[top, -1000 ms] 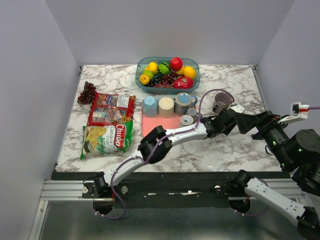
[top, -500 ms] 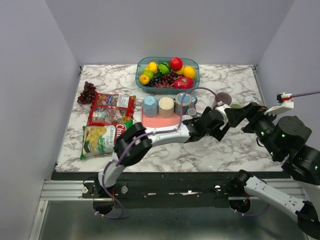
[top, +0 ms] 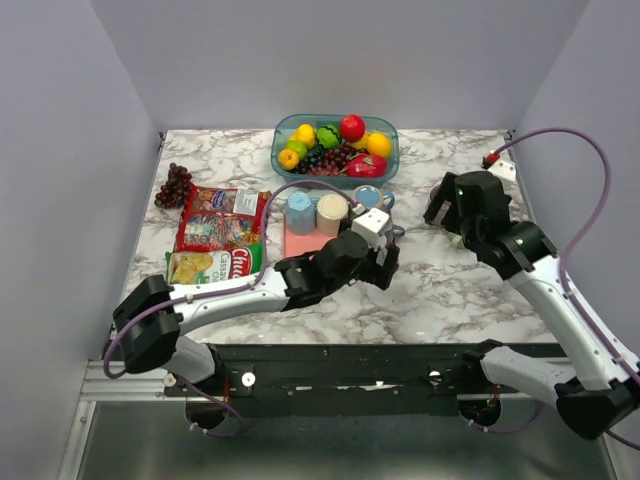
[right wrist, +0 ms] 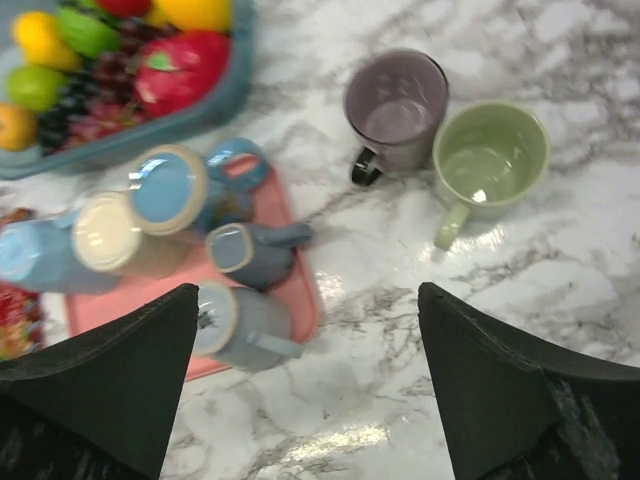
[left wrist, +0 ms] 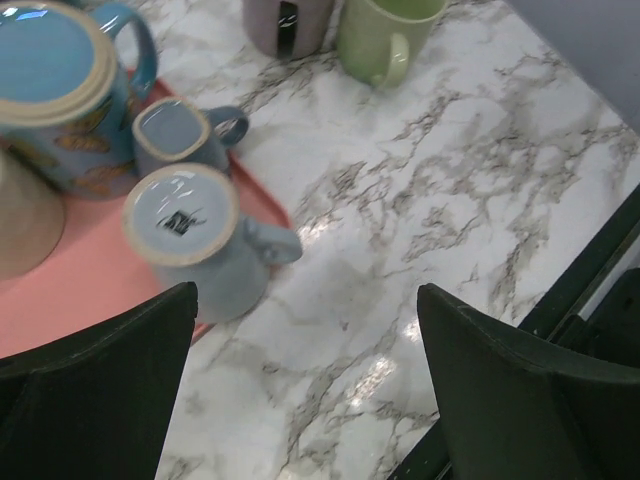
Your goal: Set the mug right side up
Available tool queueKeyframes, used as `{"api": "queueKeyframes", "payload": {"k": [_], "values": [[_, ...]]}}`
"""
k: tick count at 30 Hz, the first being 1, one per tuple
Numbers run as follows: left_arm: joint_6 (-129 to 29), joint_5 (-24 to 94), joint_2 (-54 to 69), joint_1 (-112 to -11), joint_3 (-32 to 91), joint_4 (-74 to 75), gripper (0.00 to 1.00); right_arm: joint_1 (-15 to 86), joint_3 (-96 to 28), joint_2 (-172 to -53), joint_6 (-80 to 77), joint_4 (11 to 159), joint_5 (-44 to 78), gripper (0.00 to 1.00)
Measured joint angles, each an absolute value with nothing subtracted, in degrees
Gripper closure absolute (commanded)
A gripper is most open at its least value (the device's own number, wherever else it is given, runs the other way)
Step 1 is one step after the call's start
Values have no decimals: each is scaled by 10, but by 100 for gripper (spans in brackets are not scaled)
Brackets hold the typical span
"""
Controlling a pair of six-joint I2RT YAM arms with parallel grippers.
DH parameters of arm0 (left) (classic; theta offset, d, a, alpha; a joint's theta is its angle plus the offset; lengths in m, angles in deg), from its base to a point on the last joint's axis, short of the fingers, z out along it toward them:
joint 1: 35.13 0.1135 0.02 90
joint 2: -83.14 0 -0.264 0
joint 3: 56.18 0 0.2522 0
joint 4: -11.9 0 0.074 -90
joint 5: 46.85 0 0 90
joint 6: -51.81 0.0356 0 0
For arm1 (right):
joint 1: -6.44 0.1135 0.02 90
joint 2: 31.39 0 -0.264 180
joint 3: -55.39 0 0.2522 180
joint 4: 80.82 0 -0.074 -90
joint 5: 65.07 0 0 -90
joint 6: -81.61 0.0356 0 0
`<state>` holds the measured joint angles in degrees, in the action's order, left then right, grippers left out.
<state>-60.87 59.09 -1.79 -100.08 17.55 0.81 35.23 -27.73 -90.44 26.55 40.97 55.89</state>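
A purple mug [right wrist: 395,105] stands right side up on the marble, touching a light green mug [right wrist: 490,160] that is also upright. On a pink tray [right wrist: 290,215] several mugs stand bottom up, among them a grey-blue mug [left wrist: 185,235] at the tray's corner and a small square one [left wrist: 175,135]. My left gripper [left wrist: 307,290] hangs open just above that corner, nothing between its fingers. My right gripper [right wrist: 308,290] is open too and looks down from higher up on the tray and both upright mugs. In the top view the right arm [top: 480,215] hides the purple mug.
A blue basket of fruit [top: 335,150] stands at the back behind the tray. Snack bags [top: 215,250] and a bunch of grapes [top: 175,185] lie at the left. The table's front edge [left wrist: 590,270] runs close to the left gripper.
My left gripper opened, let go of the light green mug and drew back left to the tray. The right arm swung down and back over the two upright mugs.
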Motion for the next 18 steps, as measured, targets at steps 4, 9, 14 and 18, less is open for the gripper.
{"api": "queueKeyframes", "payload": {"k": [4,9,14,18], "values": [[-631,608,61,-970,106,-19,1,280,-213,-955,293,425,519,15],[-640,618,134,-919,78,-48,1,225,-156,-1014,320,450,487,15],[-644,615,172,-869,75,-50,1,175,-135,-1072,322,489,473,15],[-650,606,178,-848,75,-54,1,148,-136,-1119,319,518,471,15]]}}
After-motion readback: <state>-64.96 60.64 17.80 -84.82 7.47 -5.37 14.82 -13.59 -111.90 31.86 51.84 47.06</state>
